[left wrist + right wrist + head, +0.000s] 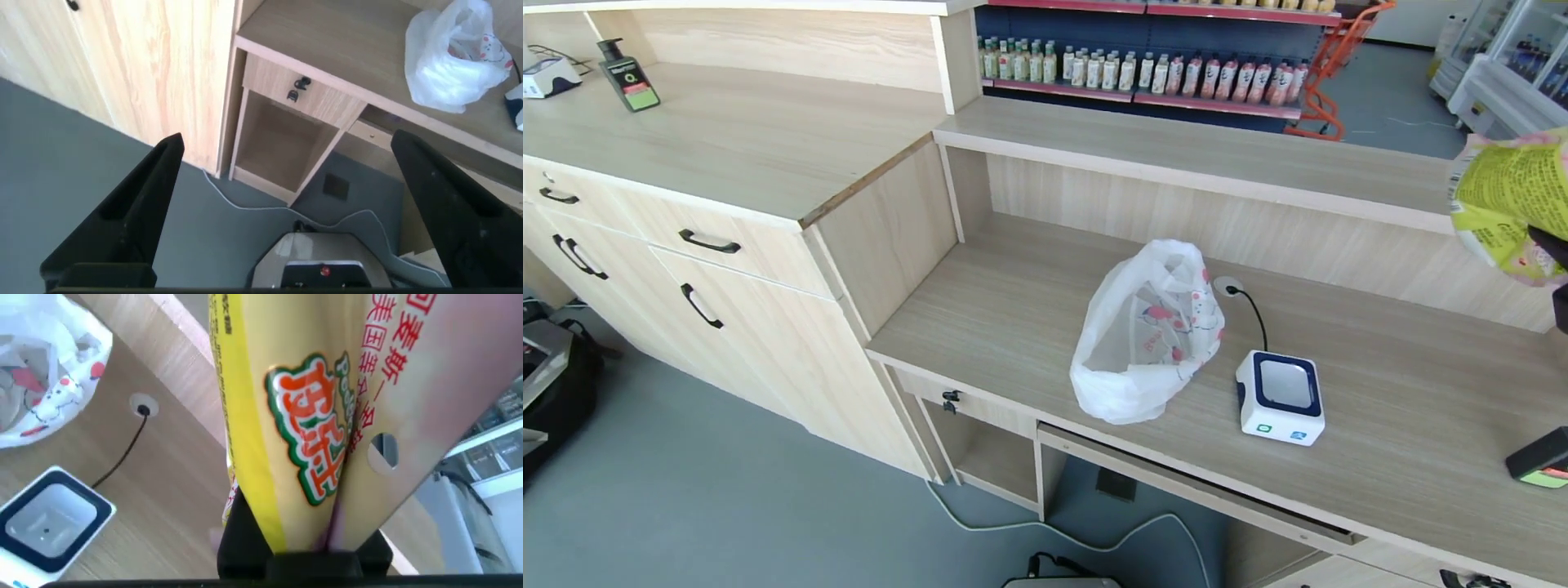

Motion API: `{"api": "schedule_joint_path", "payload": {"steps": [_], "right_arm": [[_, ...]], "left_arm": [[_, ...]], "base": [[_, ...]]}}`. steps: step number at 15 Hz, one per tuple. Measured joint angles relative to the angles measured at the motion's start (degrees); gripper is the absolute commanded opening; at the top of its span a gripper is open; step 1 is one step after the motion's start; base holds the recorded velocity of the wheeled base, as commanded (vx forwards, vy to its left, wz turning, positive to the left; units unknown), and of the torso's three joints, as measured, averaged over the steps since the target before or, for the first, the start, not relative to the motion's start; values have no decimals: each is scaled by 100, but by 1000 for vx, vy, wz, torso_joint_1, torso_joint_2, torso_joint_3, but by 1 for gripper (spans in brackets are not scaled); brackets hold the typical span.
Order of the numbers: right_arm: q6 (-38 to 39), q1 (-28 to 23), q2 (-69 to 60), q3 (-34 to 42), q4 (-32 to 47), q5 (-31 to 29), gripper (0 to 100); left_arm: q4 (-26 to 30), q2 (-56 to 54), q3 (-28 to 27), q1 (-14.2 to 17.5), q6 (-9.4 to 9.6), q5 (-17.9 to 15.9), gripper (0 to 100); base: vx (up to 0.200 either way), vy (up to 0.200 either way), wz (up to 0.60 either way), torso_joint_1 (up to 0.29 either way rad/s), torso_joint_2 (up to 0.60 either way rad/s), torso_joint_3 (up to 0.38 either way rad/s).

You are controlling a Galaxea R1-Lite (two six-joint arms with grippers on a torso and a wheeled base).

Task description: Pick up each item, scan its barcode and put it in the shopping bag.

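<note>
Right gripper [298,543] is pinching a yellow-green snack bag [1511,204] by one end, with a dark finger on each side. The snack bag is up in the air at the right edge of the head view, high above the tabletop [1421,384] and well apart from the other things. It has red and green letters on it and a small round hole near the pinched end.

The left gripper [286,204] has its two dark fingers spread wide with nothing between them. It hangs over the grey floor [122,122], near the little cubby [282,151] under the tabletop.

The shopping bag [1147,331] is white and thin, with small red marks on it. It sits in the middle of the head view on the tabletop, and its mouth gapes toward the upper right. Just beside it, to the right, is the scanner [1281,396], a white box with a dark blue rim around its top window. They are close, but I cannot tell if they touch. A black cord [1255,314] runs from the scanner to a round hole [1227,286] in the tabletop behind the shopping bag.

A black and green gadget [1539,467] lies at the lower right edge. In the upper left, on a higher counter [752,139], stands a black and green pump bottle. Rows of bottles [1143,72] fill a shelf at the top of the frame.
</note>
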Motion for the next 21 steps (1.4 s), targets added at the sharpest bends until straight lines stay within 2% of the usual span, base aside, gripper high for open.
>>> {"api": "schedule_joint_path", "payload": {"steps": [3,4,5,7,9,11,21], "right_arm": [[539,1508,234,-455,380,-2404,0],[846,1911,433,-579,439,-2985,0],[1237,2158,683,-666,493,-3157,0],[2264,2381,1242,-764,528,-3081,0],[3361,2458,1783,-828,525,-2643,0],[4073,2519,2293,-918,477,-2237,0],[4603,2615,3591,-896,63,-2155,0]], "left_arm": [[0,0,0,0,-2,0,100],[0,0,0,-2,-2,0,100],[0,0,0,-2,-2,0,100],[2,0,0,0,0,2,100],[9,0,0,-11,-2,2,100],[0,0,0,0,-2,-2,100],[2,0,0,-2,-2,2,100]], "base": [[0,0,600,2,-1,5],[0,0,600,7,2,2],[0,0,0,0,0,0],[0,0,0,0,0,0],[0,0,0,0,0,0],[0,0,0,0,0,0],[0,0,0,0,0,0]]}}
